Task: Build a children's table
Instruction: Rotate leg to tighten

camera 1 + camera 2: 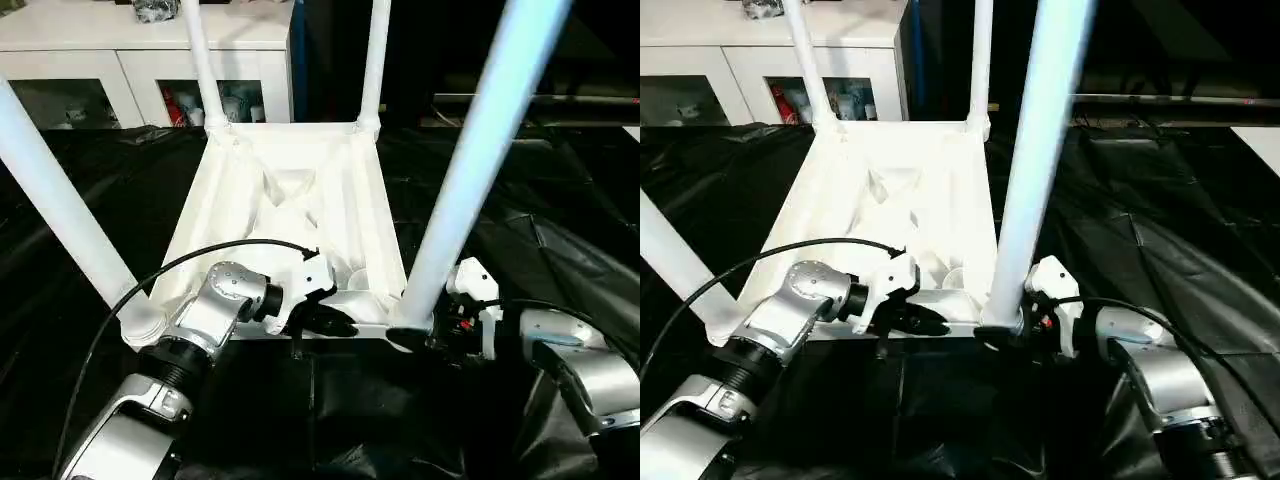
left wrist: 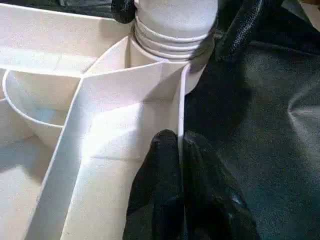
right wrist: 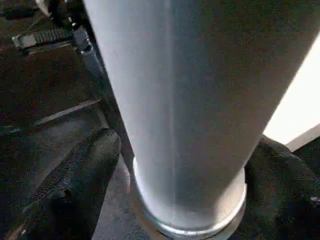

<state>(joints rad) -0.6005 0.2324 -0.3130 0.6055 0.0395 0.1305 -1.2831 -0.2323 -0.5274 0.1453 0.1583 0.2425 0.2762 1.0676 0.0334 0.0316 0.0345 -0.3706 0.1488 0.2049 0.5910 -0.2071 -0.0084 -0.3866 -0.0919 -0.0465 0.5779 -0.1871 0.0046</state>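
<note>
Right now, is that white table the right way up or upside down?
Upside down. The table top lies on the black sheet with its ribbed underside facing up, and all four legs rise from its corner sockets toward the camera.

No readable text, labels, brands, numbers, or signs anywhere

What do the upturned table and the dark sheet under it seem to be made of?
The children's table looks like white moulded plastic: smooth, faintly glossy, with thin ribs underneath and hollow-looking tubular legs. The black sheet looks like thin plastic film or coated fabric: it wrinkles and shines.
</note>
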